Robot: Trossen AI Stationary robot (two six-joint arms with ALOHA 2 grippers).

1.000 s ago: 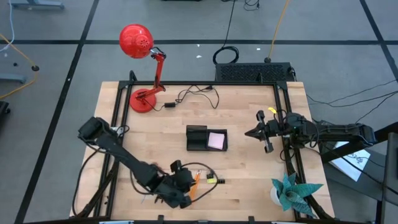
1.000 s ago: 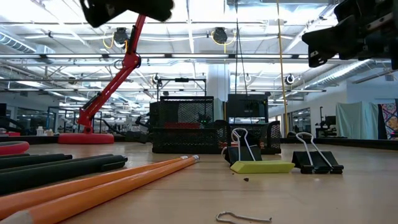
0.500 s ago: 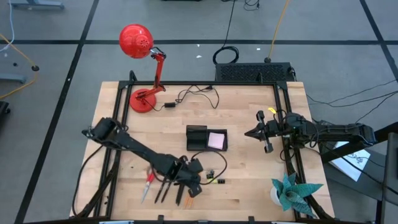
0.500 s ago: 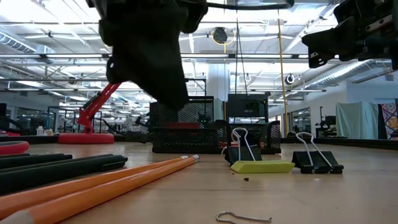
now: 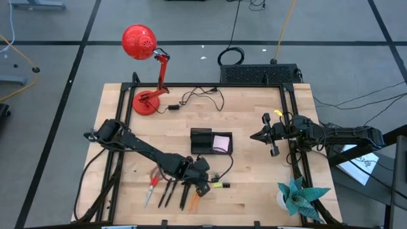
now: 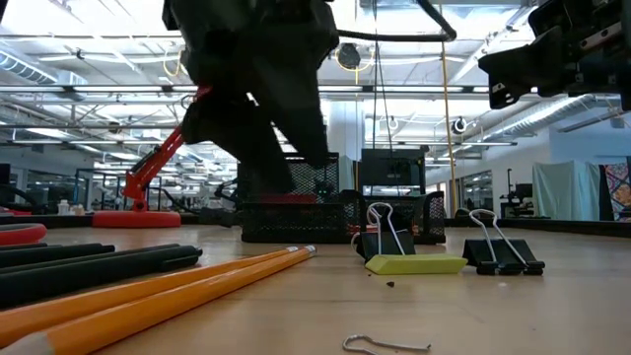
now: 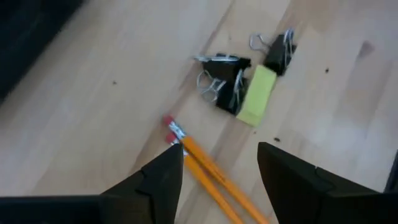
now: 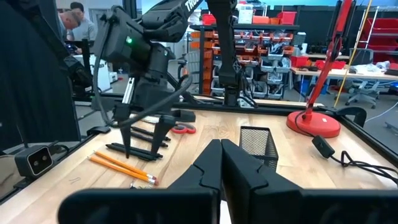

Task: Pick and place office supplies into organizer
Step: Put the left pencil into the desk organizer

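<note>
occluded: orange pencils (image 7: 208, 174), upper ends run under left gripper (image 7: 217, 177) | cut off: black pens (image 6: 89, 268) at low view's left edge | unresolved: we can't count binder clips (image 5: 218, 184) from above

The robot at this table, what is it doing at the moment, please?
The left gripper hangs open just above the eraser ends of two orange pencils, near the binder clips and a yellow-green piece. It holds nothing. Black pens and red-handled scissors lie beside them on the table. The organizer holds only a pink sticky-note pad. The right gripper waits, shut, at the table's right side.
</note>
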